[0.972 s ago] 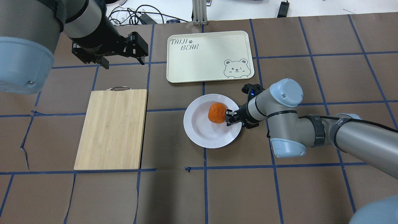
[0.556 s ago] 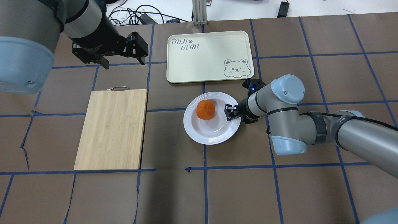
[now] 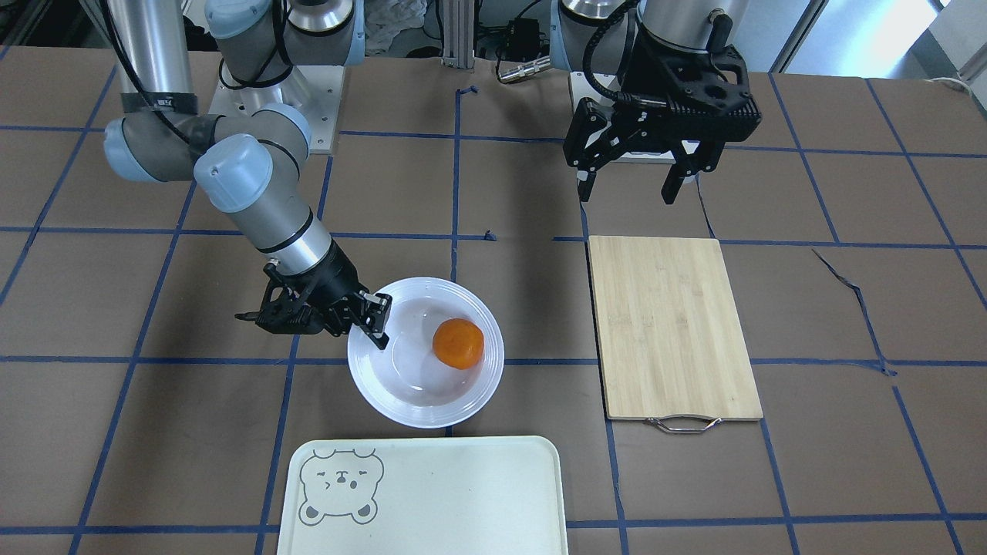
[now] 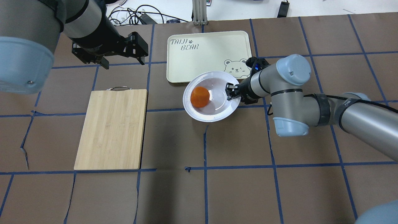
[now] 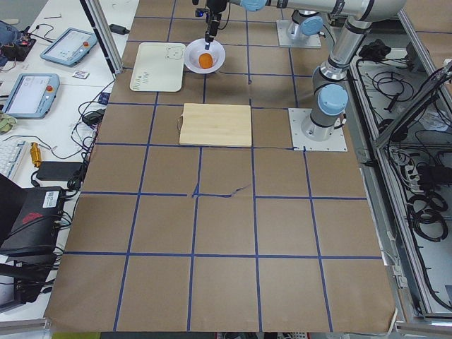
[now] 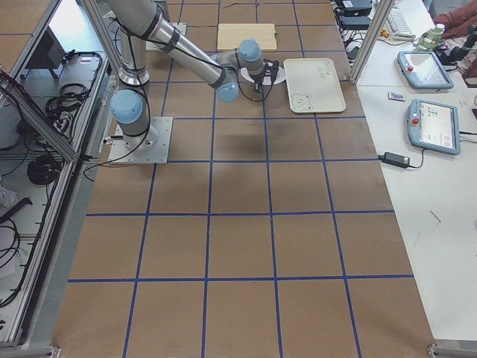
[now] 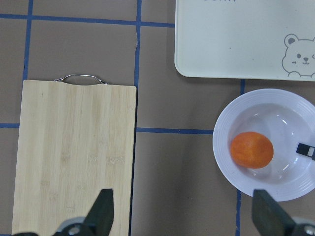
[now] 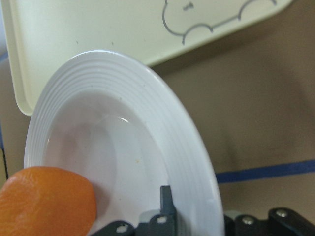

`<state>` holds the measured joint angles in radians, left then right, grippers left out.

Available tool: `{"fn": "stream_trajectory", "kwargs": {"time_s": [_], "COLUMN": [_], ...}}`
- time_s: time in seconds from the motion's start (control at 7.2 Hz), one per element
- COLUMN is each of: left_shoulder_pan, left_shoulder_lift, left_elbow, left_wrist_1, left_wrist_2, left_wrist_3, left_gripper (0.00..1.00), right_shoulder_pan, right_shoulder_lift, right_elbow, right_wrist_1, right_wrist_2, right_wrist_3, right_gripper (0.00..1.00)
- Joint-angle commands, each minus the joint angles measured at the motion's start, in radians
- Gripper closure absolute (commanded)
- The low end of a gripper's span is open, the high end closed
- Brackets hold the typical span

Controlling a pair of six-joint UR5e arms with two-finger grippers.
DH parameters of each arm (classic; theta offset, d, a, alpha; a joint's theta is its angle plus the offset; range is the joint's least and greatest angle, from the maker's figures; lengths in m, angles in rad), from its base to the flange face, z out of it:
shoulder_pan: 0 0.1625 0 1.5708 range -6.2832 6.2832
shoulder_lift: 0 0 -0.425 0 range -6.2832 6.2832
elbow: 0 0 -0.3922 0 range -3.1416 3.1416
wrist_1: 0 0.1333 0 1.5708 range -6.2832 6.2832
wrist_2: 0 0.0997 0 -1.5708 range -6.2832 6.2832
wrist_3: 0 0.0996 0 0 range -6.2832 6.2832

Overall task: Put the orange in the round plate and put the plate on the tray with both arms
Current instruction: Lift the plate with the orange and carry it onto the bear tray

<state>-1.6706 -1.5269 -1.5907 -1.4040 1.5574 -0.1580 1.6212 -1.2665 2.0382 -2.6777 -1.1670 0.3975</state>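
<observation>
I find the left tool [image 4: 124, 63] wide open, idle beyond the cutting board [image 4: 112, 129]. The orange [image 4: 199, 96] has rolled leftward inside the round plate [image 4: 214, 117], which has left its bench [image 4: 236, 140] spot and now overlaps the tray's [image 4: 199, 62] near edge. The right tool [image 4: 230, 92] pinches its rim; transfer looks underway.

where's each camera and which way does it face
Front-facing: across the table, facing the robot's bases, steeply down; both arms, right gripper on the round plate.
Overhead: behind the robot, looking forward and down; both arms, left gripper open.
Exterior left: table end, left arm nearest.
Exterior right: opposite end, right arm nearest.
Left wrist: looks down on cutting board and orange; own jaws' tips below.
Right wrist: close on plate's rim and tray; own jaws at bottom.
Shared: front-facing and overhead show one layout from opposite sides.
</observation>
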Motion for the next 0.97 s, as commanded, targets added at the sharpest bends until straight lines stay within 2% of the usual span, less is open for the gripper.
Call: {"fn": "stream_trajectory", "kwargs": {"time_s": [0.0,0.42,0.56,0.83], "left_shoulder_pan": [0.0,0.002,0.002,0.002], "left_shoulder_lift": [-0.001,-0.001,0.001,-0.001], "left_elbow": [0.0,0.0,0.0,0.0], "left_wrist_1": [0.0,-0.003,-0.001,-0.003], "left_wrist_2": [0.0,0.001,0.001,0.003], "left_wrist_3": [0.0,0.0,0.0,0.0], "left_gripper": [0.0,0.0,0.0,0.0], "right_shoulder_pan": [-0.017,-0.034,-0.034,-0.034], "right_shoulder_lift": [0.073,0.255,0.341,0.392], "right_elbow": [-0.193,-0.456,-0.525,-0.544], "right_wrist_1": [0.004,0.001,-0.01,-0.03], "right_wrist_2": [0.001,0.024,0.059,0.09], "right_wrist_3": [0.076,0.116,0.151,0.155], "right_gripper": [1.0,1.0,1.0,1.0]}}
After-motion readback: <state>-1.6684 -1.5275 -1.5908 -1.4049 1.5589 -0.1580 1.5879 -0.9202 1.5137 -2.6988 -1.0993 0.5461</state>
